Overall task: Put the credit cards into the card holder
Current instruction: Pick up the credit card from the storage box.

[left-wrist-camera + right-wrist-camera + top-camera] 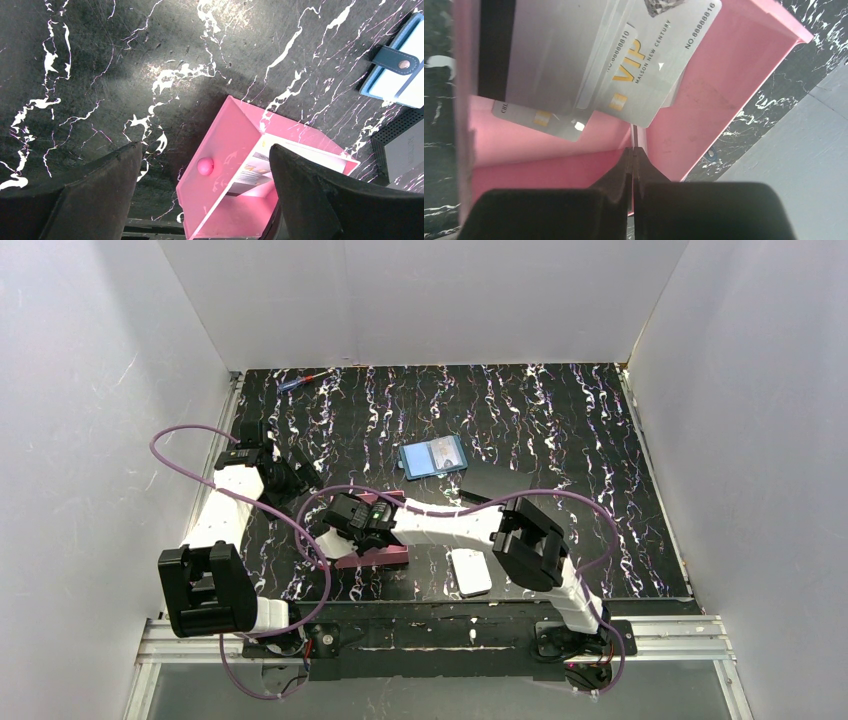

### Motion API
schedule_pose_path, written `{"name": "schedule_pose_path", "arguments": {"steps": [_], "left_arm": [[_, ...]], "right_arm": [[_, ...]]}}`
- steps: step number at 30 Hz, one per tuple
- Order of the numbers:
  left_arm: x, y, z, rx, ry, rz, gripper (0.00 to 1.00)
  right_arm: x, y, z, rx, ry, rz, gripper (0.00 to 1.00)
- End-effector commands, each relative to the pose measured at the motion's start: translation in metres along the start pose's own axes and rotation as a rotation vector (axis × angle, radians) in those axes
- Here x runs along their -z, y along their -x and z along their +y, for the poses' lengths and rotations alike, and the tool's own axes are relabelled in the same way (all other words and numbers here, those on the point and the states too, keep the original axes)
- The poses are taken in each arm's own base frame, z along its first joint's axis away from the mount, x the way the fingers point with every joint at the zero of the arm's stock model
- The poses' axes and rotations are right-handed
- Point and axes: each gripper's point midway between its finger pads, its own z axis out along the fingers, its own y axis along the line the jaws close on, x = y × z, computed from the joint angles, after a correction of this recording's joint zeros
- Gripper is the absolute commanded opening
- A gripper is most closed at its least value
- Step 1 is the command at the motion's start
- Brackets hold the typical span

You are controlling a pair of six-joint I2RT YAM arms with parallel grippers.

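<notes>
Several pale credit cards [649,65] lean inside a pink tray [734,85]; one reads "VIP". My right gripper [634,149] reaches into the tray, its jaws pressed together on a thin pale edge that looks like a credit card seen edge-on. In the top view the right gripper [365,525] is over the pink tray [378,558]. The teal-blue card holder [433,456] lies open on the table behind the tray, and it also shows in the left wrist view [400,70]. My left gripper [205,167] is open and empty above the tray [225,150], and it shows left of the tray in the top view [290,478].
A flat black rectangle [495,483] lies right of the card holder. A thick white rounded block [470,572] lies near the front edge. A screwdriver [300,382] lies at the back left. White walls enclose the marbled black table [580,430].
</notes>
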Motion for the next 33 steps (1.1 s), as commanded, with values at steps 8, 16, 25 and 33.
{"name": "schedule_pose_path", "arguments": {"steps": [8, 16, 25, 33], "left_arm": [[0.019, 0.01, -0.009, 0.004, -0.025, -0.026, 0.98], [0.021, 0.011, -0.01, 0.014, -0.032, -0.032, 0.98], [0.024, 0.017, -0.018, -0.018, -0.052, -0.022, 0.98], [0.03, 0.017, -0.03, -0.018, -0.121, 0.001, 0.98]], "right_arm": [[0.06, 0.02, -0.017, -0.193, -0.036, -0.116, 0.01], [0.078, -0.001, -0.014, -0.244, -0.065, -0.038, 0.01], [0.09, 0.0, -0.011, -0.42, -0.065, -0.135, 0.01], [0.093, -0.006, -0.03, -0.799, -0.048, -0.401, 0.01]]}}
